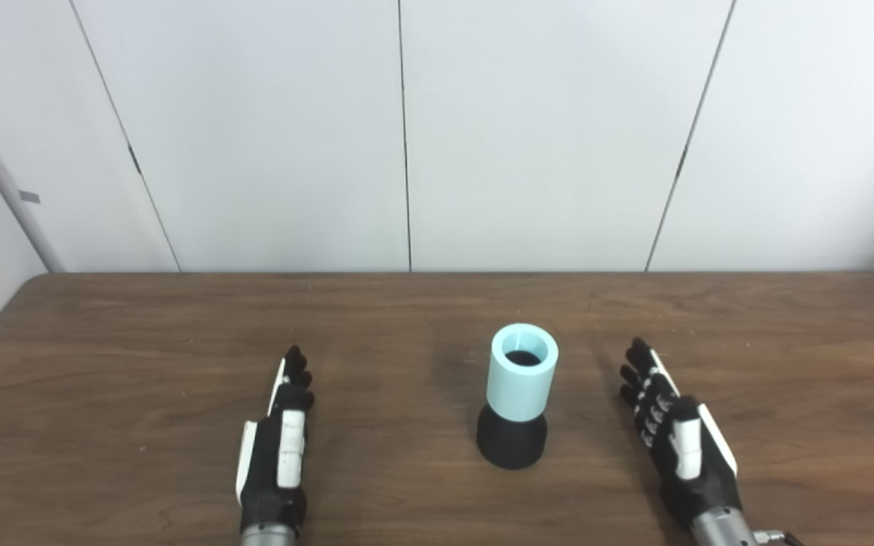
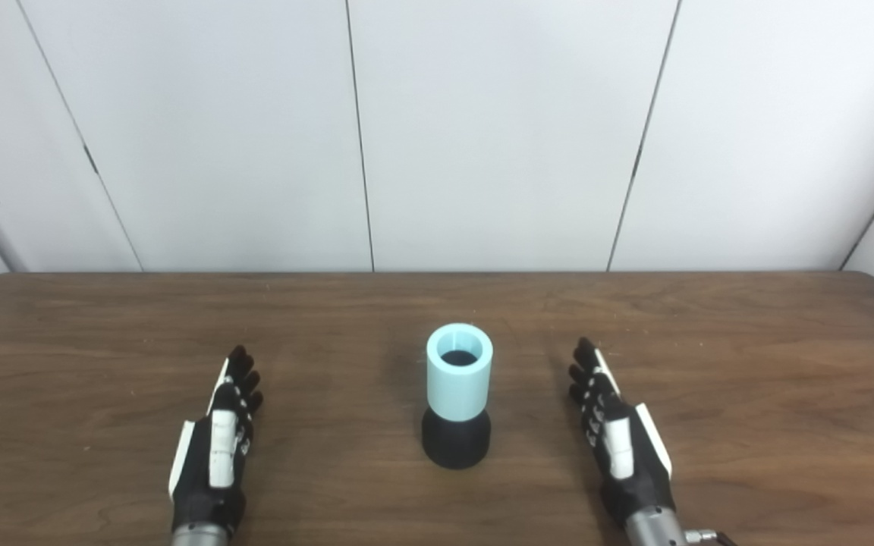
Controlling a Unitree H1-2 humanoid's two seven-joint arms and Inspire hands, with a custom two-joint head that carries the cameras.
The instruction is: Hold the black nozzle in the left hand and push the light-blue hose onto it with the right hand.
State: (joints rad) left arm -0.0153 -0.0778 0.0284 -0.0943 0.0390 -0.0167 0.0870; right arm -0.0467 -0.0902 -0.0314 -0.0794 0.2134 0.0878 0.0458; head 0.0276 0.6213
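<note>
The light-blue hose (image 1: 522, 373), a short thick tube, stands upright on top of the black nozzle (image 1: 512, 440), whose flared base rests on the wooden table (image 1: 141, 341). The two parts are joined and stand in the middle, between my hands. My left hand (image 1: 279, 447) lies to the left of them, fingers stretched forward, open and holding nothing. My right hand (image 1: 672, 432) lies to the right in the same pose, open, a hand's width from the nozzle. Neither hand touches the hose or nozzle.
White wall panels (image 1: 407, 136) rise straight behind the table's far edge. The table's rounded far right corner (image 2: 873, 284) shows in the right eye view.
</note>
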